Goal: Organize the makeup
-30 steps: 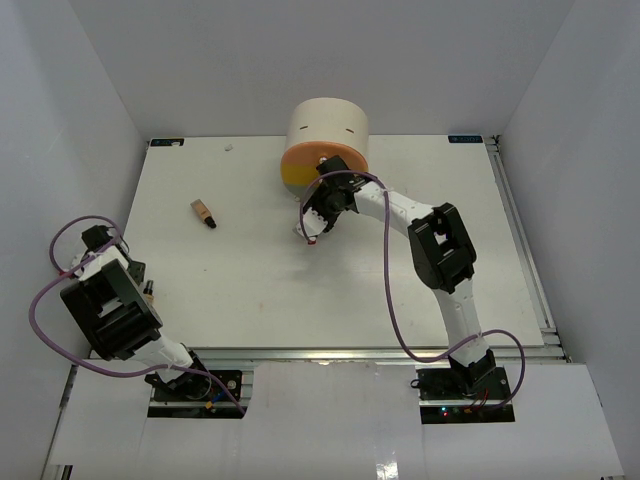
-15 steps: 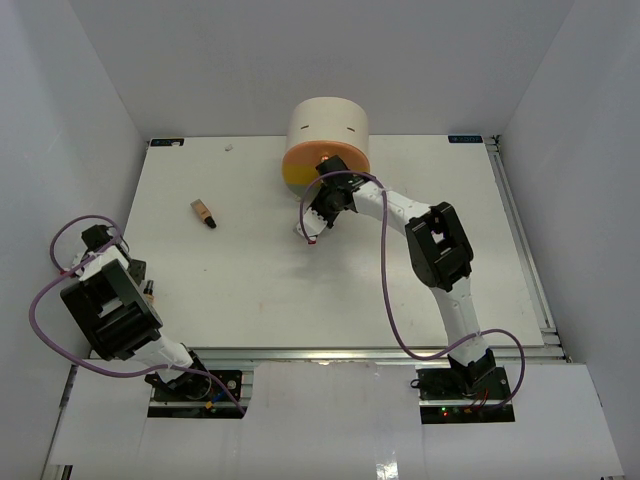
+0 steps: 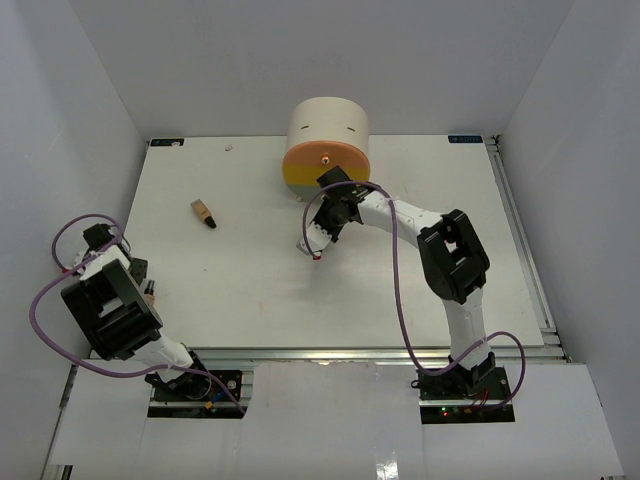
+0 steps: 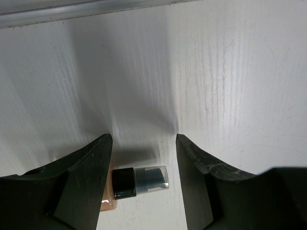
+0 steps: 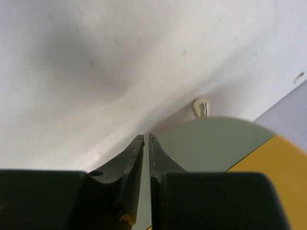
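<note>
A tan bottle [image 3: 204, 212] with a dark cap lies on the white table [image 3: 230, 280] left of centre. A second tan bottle [image 4: 136, 181], with a black collar and clear cap, lies on its side between the fingers of my left gripper [image 4: 144, 143]. Those jaws stand apart and its cap end is clear of the right finger. My right gripper [image 5: 146, 137] is shut on nothing. It points at the pale green and yellow front [image 5: 216, 143] of the cream drawer unit [image 3: 328, 125]. No other makeup shows.
The drawer unit's orange and yellow part [image 3: 312, 165] juts forward with a small knob [image 3: 325, 157] on top. A tiny white scrap [image 3: 229, 148] lies near the table's back edge. White walls enclose the table on three sides. A metal rail [image 4: 86, 9] runs by my left gripper.
My right gripper has shut its jaws and drawn back from the drawer unit toward the near side. The left arm and both bottles have not moved.
</note>
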Available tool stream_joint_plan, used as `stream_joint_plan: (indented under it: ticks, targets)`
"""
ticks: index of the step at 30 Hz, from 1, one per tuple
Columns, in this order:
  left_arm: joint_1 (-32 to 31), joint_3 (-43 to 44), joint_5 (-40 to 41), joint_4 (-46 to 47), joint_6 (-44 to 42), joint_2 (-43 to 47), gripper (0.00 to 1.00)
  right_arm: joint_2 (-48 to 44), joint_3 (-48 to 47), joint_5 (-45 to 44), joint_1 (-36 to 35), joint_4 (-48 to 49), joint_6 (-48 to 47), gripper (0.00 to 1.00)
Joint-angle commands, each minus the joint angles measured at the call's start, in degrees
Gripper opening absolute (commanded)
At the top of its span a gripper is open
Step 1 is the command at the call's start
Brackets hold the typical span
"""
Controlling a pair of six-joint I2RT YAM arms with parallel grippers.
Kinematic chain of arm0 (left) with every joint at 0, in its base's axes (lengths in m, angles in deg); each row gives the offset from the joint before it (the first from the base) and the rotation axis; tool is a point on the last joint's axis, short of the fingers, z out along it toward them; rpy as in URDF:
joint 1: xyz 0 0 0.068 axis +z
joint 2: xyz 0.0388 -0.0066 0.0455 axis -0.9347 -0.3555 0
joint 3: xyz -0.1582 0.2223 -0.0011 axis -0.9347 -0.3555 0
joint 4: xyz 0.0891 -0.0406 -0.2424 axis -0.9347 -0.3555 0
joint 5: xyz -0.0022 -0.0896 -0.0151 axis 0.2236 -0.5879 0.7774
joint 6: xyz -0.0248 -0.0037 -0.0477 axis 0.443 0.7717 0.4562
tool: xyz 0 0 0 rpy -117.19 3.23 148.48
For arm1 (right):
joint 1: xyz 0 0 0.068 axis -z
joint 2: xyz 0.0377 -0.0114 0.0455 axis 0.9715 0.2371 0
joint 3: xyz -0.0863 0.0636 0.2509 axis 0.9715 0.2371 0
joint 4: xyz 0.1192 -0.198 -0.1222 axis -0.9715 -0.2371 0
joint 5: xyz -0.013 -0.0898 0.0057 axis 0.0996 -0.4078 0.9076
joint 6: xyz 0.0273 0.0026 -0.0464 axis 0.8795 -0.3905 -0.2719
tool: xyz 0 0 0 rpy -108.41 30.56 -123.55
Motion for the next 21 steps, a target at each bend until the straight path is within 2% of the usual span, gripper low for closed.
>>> stream_joint_plan:
  ticks: [1, 2, 3, 6, 13, 21]
  targets:
    - [-0.65, -1.84, -3.12, -1.08, 0.69, -0.37, 0.67, -1.49, -0.14, -0.56, -1.38, -0.49, 1.47, 0.27]
    - [-0.66, -1.84, -3.19, -1.01, 0.69, -0.37, 0.67, -0.31, -2.09, -1.66, -0.95, -0.62, 1.48, 0.41]
    - [-0.66, -1.88, -3.20, -0.99, 0.65, -0.37, 0.67, 0.41, -3.45, -2.08, -0.25, -0.66, 1.34, 0.47]
    - [-0.75, -1.84, -3.21, -0.99, 0.69, -0.37, 0.67, 2.62, -6.76, -2.93, 1.32, -0.66, 0.87, 0.56]
    - [-0.75, -1.89, -3.42, -0.96, 0.72, -0.37, 0.67, 5.02, -9.97, -5.96, 3.06, -0.66, -1.98, 0.60]
    - [-0.92, -1.84, -3.56, -0.91, 0.77, -0.37, 0.67, 7.91, -13.14, -6.33, 3.46, -0.48, -2.21, 0.56]
